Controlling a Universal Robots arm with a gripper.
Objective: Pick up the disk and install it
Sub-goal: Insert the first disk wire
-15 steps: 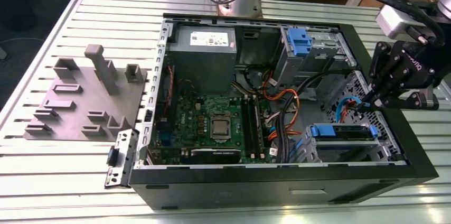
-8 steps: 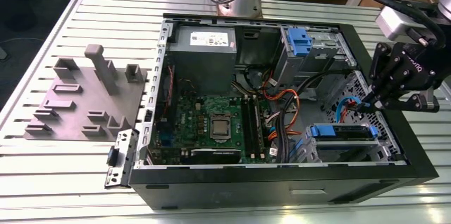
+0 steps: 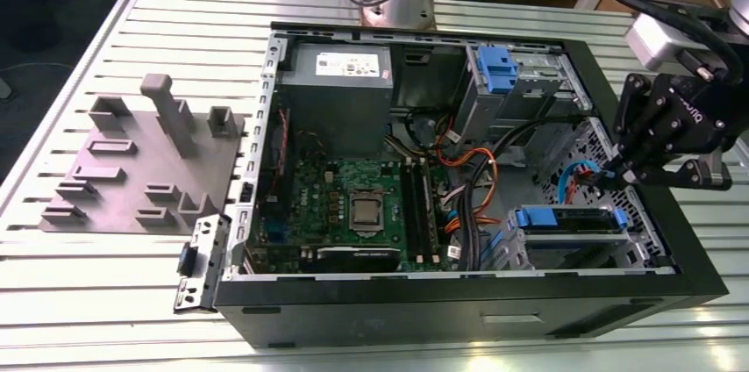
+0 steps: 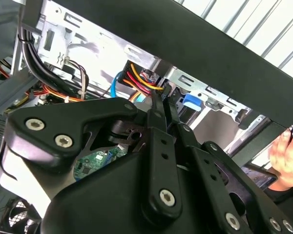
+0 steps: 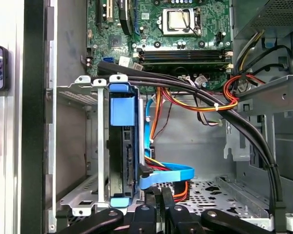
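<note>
Though judged already installed, found the disk (image 5: 123, 112) slotted on edge in the silver drive cage (image 5: 78, 92), blue carrier end outward, probably so it could latch with its connector side facing the blue cable (image 5: 168, 174). Found the gripper (image 5: 158, 195) just beside it, fingers closed on a cable plug among the wiring. Saw the whole open computer case (image 3: 468, 293) in the exterior view, and a person's hand (image 4: 288, 156) outside it in the second wrist view.

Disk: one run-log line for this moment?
disk: silver hard drive in blue plastic carrier, inside metal drive cage | gripper: nearly shut, holding a cable plug, near cage
</note>
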